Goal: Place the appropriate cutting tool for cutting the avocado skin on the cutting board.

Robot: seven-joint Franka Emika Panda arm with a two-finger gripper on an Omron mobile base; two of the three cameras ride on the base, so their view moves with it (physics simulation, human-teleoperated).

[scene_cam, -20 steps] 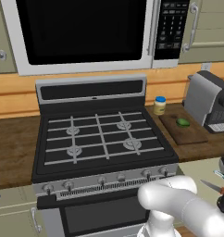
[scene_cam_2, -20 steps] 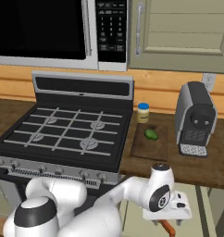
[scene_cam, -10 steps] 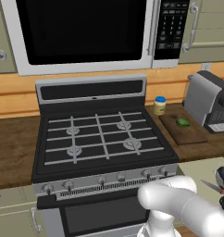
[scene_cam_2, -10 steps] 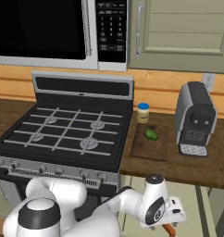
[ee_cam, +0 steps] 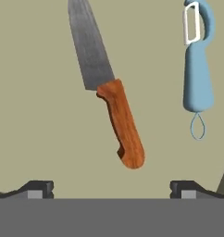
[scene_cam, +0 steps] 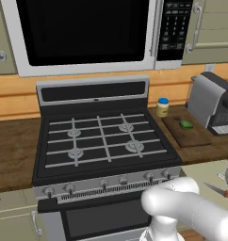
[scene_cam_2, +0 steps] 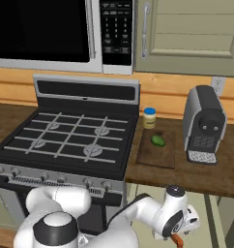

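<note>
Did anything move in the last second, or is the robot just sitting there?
The arm has moved: the gripper has sunk lower in front of the counter, down toward the knife, whose handle lies just ahead of its spread fingertips, not yet gripped. The avocado, the cutting board, the jar and the coffee machine have stayed put, as has the blue peeler beside the knife.

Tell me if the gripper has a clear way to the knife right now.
Probably yes. The gripper is open above the knife, with its handle lying bare just ahead of the fingertips. The blue peeler lies apart to one side, so nothing seems to block it.
</note>
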